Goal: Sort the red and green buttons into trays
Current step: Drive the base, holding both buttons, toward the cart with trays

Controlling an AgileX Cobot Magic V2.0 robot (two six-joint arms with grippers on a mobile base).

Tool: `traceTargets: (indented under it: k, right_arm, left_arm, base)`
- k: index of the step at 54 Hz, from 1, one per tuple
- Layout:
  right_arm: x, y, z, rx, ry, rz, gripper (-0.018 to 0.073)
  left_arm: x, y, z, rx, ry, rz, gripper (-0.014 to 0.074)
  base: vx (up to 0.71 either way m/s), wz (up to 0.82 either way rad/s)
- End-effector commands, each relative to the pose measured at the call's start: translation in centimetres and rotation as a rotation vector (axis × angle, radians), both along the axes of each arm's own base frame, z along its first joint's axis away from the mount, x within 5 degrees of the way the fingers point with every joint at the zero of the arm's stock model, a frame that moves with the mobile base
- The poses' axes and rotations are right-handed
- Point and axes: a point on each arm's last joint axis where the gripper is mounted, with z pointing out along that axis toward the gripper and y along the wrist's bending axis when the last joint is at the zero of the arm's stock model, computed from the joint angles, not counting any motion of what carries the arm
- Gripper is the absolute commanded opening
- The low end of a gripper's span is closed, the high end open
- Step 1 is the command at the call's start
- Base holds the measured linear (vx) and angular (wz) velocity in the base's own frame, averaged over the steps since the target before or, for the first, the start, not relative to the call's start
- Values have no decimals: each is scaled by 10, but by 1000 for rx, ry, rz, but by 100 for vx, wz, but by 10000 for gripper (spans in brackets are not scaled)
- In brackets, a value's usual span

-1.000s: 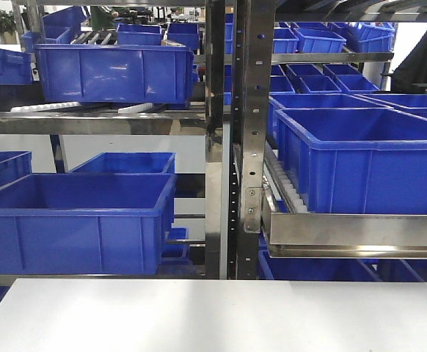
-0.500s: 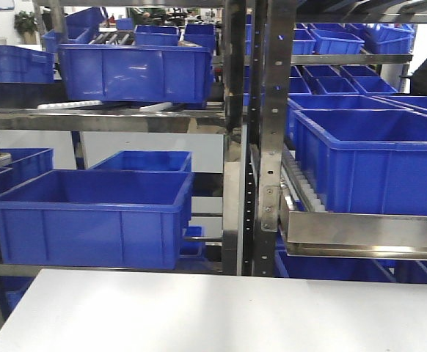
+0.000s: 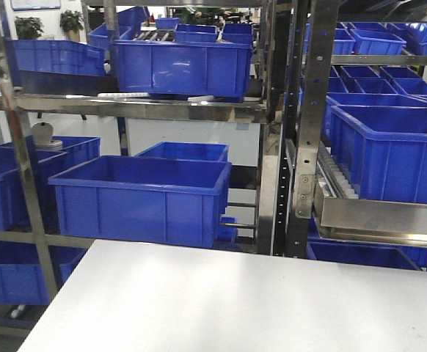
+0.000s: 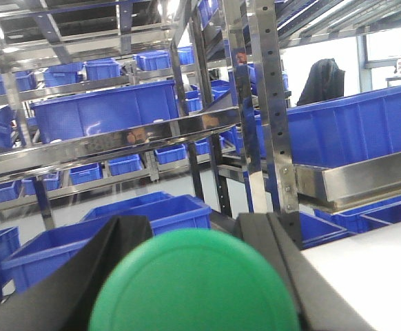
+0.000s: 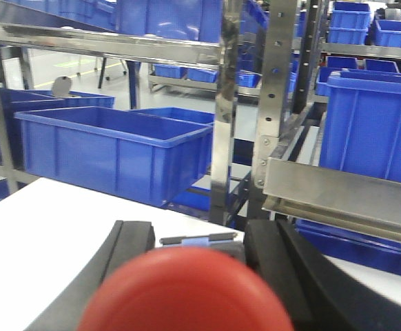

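Observation:
In the left wrist view a green button (image 4: 193, 289) fills the bottom of the frame, its domed cap facing the camera. My left gripper (image 4: 190, 238) is shut on it, with a black finger (image 4: 83, 276) on each side. The right wrist view shows a red button (image 5: 187, 296) held the same way, with my right gripper (image 5: 197, 241) shut on it between black fingers (image 5: 283, 276). Both grippers hang above the white table (image 3: 235, 301). The trays are out of view. Neither gripper shows in the front view.
Steel shelving (image 3: 301, 132) stands behind the table with several deep blue crates; the nearest crate (image 3: 140, 198) sits just past the table's far edge. A steel shelf rail (image 3: 382, 220) juts out at the right. The table's left edge (image 3: 59, 293) drops to the floor.
The front view has swung to the left: the shelves and crates slide right in the frame, and the table's left edge and more left-hand shelving come into view.

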Motion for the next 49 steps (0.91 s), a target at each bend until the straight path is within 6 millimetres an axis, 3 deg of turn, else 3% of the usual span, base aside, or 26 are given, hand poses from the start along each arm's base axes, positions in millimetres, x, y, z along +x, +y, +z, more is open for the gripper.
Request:
traceTargets:
  k: [1,49]
  right_arm:
    - [-1,3,16,1,-96,40,-9]
    - [-1,3,16,2,-97,40,-9]
  left_arm:
    - [-2,-2,13,-50,-35,-28,-6]
    - [-2,-2,13,-50,-35,-28,-6]
  base:
    - [-23,14]
    - [-18,22]
